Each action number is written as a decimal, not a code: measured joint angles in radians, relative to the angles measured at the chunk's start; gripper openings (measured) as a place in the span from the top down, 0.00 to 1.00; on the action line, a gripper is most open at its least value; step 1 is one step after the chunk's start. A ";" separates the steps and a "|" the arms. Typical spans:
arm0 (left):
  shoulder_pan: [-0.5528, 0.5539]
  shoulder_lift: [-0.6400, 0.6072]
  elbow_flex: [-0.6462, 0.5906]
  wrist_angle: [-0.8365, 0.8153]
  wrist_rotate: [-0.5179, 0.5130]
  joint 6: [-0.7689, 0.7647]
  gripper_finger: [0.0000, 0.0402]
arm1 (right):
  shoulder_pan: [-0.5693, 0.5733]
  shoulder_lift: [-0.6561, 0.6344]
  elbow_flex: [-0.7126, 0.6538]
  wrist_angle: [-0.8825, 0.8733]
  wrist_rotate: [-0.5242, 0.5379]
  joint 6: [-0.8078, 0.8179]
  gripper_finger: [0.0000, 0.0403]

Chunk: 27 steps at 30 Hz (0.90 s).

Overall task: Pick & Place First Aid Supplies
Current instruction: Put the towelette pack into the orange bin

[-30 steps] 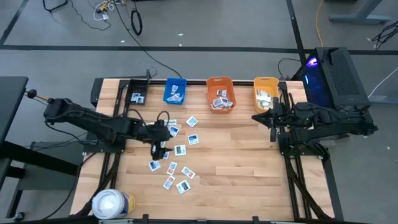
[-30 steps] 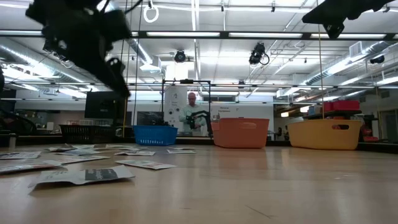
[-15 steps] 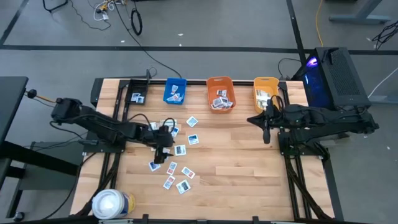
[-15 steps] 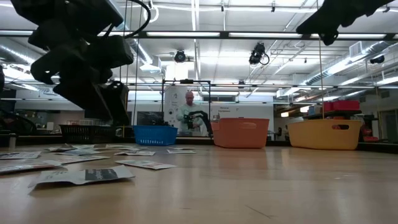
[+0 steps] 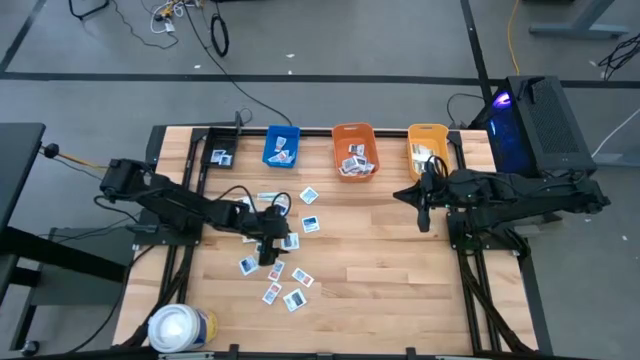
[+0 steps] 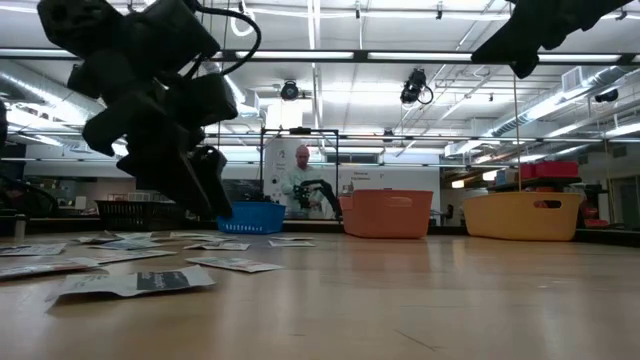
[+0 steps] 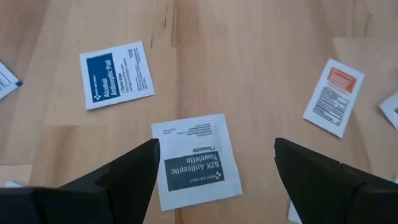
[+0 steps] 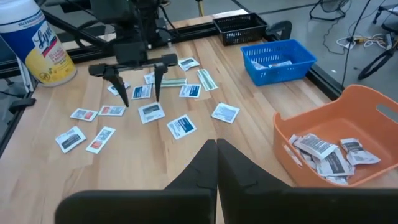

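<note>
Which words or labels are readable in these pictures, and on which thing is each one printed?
"BZK Antiseptic Towelette": white packet between the open left gripper's fingers, dark panel.
"Alcohol Antiseptic Pad", only roughly legible: blue-panel packet beside it.
"Lys...", cut off: white tub at the table corner.
Orange-topped packet: print too small to read.
Packets in the orange bin and blue bin: too small to read.

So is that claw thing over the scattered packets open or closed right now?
Open. The left gripper hangs over a BZK towelette packet, its two fingers spread apart on either side, not touching it.
</note>
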 joint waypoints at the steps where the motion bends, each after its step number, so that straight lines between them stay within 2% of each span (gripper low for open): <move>1: 0.000 0.013 0.008 -0.004 0.000 -0.001 0.20 | 0.000 0.001 0.000 0.000 -0.001 0.000 0.99; 4: 0.000 0.058 0.047 -0.018 0.001 -0.003 0.18 | 0.000 0.001 0.000 0.000 -0.001 0.000 0.99; 10: 0.000 0.144 0.125 -0.071 0.031 -0.010 0.07 | 0.000 0.001 0.000 0.001 0.000 -0.008 0.99; 13: 0.000 0.146 0.153 -0.129 0.002 -0.023 0.04 | 0.000 0.001 0.000 0.002 -0.001 -0.008 0.99; 18: 0.005 0.137 0.185 -0.206 -0.084 -0.015 0.03 | 0.000 0.001 0.000 0.002 -0.001 -0.009 0.99; 22: 0.013 0.137 0.185 -0.234 -0.035 -0.022 0.03 | 0.000 0.001 0.000 0.002 -0.001 -0.009 0.99; 27: 0.017 0.153 0.183 -0.283 -0.033 -0.022 0.03 | 0.000 0.001 0.000 0.003 -0.001 -0.011 0.99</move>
